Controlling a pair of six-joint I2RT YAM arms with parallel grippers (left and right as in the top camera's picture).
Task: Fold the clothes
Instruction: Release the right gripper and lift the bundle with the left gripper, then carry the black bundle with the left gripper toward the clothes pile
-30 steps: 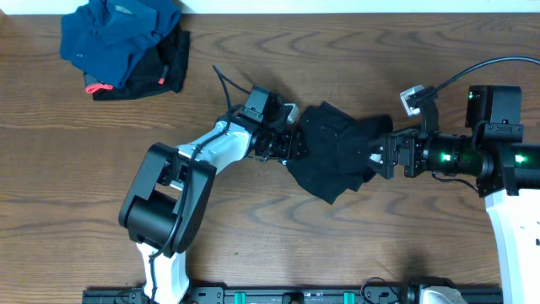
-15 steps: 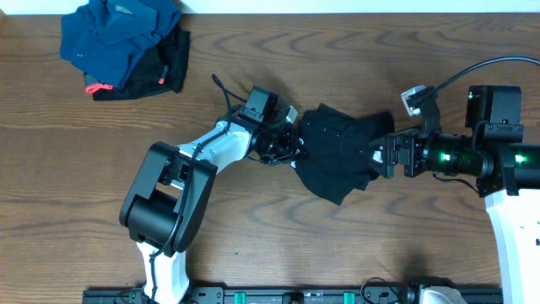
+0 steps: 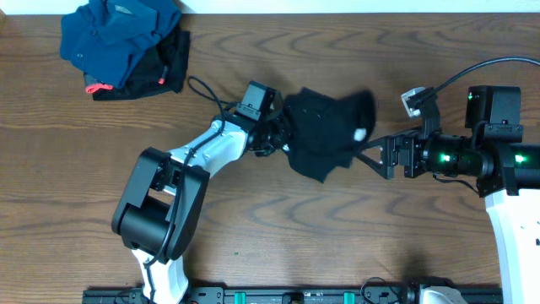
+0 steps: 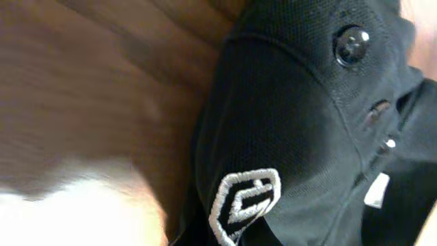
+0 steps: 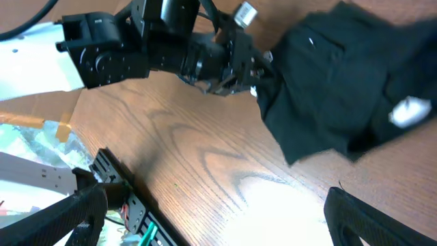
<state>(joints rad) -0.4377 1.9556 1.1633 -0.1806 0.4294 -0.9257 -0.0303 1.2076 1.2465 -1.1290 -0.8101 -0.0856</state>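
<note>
**Limp black knit held by one edge**

The left pincer (image 3: 284,136) is clamped tight on the left edge of the clothes (image 3: 325,131), a crumpled black heap at centre frame on the wood-grain worktop (image 3: 253,236). The right pincer (image 3: 377,157) gapes wide and empty just right of it. The fabric is a thin, fine-mesh knit with a glossy button (image 4: 351,44) and a stitched white logo (image 4: 246,201). Pulled from one edge, it may bunch further or slip free.

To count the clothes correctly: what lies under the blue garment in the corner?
A black piece with red-pink tags sticks out from under the blue garment. How far it reaches underneath, and whether anything else lies there, is covered.
</note>
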